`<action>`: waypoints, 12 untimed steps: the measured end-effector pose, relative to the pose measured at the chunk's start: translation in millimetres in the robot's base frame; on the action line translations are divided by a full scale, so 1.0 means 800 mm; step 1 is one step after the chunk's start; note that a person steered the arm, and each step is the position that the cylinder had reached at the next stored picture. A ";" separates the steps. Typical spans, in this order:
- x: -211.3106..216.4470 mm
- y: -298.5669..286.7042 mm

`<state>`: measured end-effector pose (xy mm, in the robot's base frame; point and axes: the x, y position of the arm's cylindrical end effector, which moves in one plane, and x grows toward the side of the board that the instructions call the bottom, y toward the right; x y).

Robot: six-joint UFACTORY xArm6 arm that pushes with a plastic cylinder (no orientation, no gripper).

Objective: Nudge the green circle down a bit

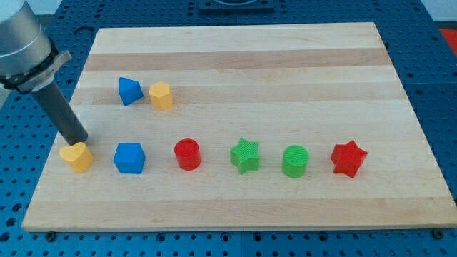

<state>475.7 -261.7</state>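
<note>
The green circle [295, 160] stands on the wooden board [285, 64] in a row of blocks, between a green star [245, 155] to its left and a red star [348, 158] to its right. My tip [81, 140] is far to the view's left of it, touching the top of a yellow heart block [77, 156]. The rod slants up to the view's left.
The row also holds a blue cube-like block [129, 158] and a red cylinder [188, 153]. Higher up on the left sit a blue block [129, 91] and a yellow hexagon block [161, 95], side by side. The board's left edge is close to my tip.
</note>
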 end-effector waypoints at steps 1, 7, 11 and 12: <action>-0.027 0.046; -0.138 0.318; -0.031 0.482; -0.023 0.482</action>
<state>457.2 123.9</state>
